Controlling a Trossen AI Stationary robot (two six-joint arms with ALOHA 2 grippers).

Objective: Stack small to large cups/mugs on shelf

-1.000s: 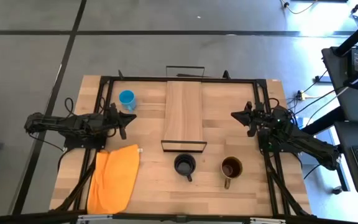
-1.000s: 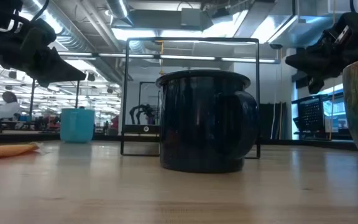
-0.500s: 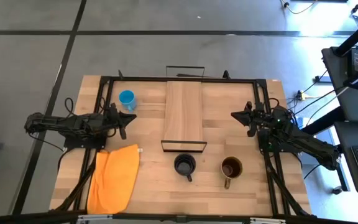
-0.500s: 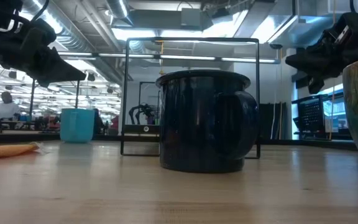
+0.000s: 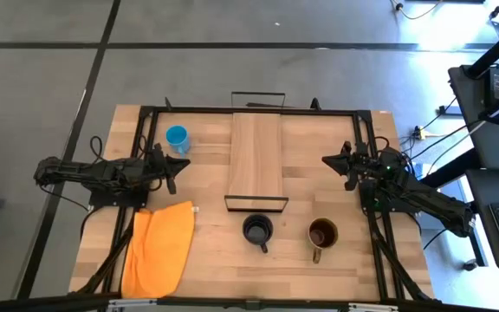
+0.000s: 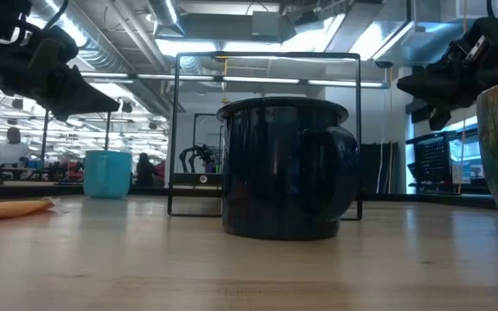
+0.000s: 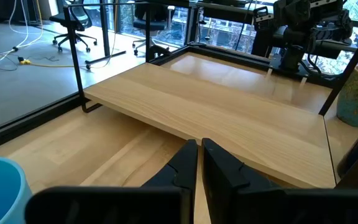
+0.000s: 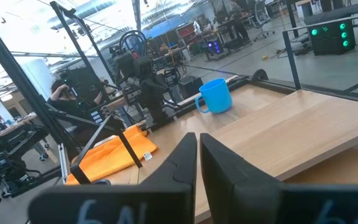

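High view: shelf (image 5: 256, 156) sits bare at center; light-blue cup (image 5: 177, 137) at 10 o'clock, black mug (image 5: 257, 229) and olive mug (image 5: 322, 233) near 6 — easily stacked in wrong order.

Wrist views: left pincer (image 7: 199, 153) and right pincer (image 8: 197, 149) both pressed together, empty — unopened, they'd topple a cup.

Three cups (image 5: 178, 137), one shelf (image 5: 256, 154), one orange cloth (image 5: 159, 247) and two arms (image 5: 102, 172).

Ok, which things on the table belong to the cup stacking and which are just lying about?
For the job:
light-blue cup
black mug
olive-yellow mug
wooden shelf

Lying about:
orange cloth
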